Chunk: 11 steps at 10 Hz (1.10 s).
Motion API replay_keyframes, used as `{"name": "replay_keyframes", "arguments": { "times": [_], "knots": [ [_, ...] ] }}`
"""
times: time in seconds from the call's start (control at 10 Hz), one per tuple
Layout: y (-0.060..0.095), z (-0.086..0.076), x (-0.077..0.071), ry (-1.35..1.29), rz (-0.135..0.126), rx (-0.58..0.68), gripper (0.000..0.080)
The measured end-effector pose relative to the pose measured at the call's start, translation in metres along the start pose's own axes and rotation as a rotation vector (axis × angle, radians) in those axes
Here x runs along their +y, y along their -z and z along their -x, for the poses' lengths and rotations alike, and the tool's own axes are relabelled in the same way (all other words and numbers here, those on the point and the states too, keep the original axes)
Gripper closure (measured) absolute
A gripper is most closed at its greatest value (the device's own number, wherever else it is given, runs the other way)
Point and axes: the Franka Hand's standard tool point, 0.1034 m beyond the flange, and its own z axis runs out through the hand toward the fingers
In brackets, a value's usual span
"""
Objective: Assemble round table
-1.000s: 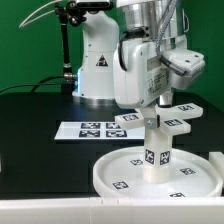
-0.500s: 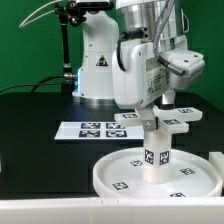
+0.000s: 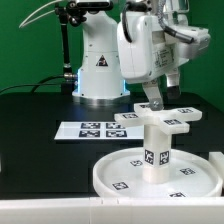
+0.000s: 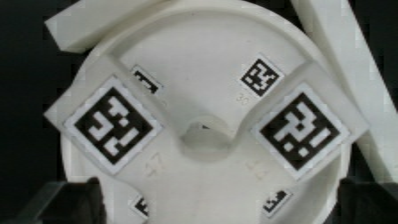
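Observation:
The large round disc (image 3: 112, 176) lies on the black table at the front. The short thick leg (image 3: 156, 152) stands upright in its middle. The cross-shaped base piece (image 3: 162, 121) sits on top of the leg. My gripper (image 3: 153, 98) hangs just above the cross piece, apart from it, with its jaws spread. In the wrist view the cross piece (image 4: 196, 100) fills the frame with its tags showing. The dark fingertips (image 4: 71, 200) stand wide apart on either side of it, and my gripper (image 4: 217, 206) holds nothing.
The marker board (image 3: 88, 129) lies flat behind the disc. The arm's white base (image 3: 98, 62) stands at the back. A white part (image 3: 216, 165) shows at the exterior view's right edge next to the disc.
The gripper was down on the cross piece on top of the leg. It has let go and risen, shifting toward the exterior view's right. The cross piece stays on the leg.

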Motion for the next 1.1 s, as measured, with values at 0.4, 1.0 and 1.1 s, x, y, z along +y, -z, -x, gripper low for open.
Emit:
{"name": "replay_keyframes", "arguments": {
  "times": [0.4, 1.0, 1.1],
  "knots": [
    [-0.002, 0.007, -0.004, 0.369, 0.061, 0.026, 0.015],
    [-0.004, 0.011, -0.005, 0.847, 0.084, 0.011, 0.015],
    [-0.004, 0.01, -0.005, 0.978, 0.086, 0.006, 0.015]
  ]
}}
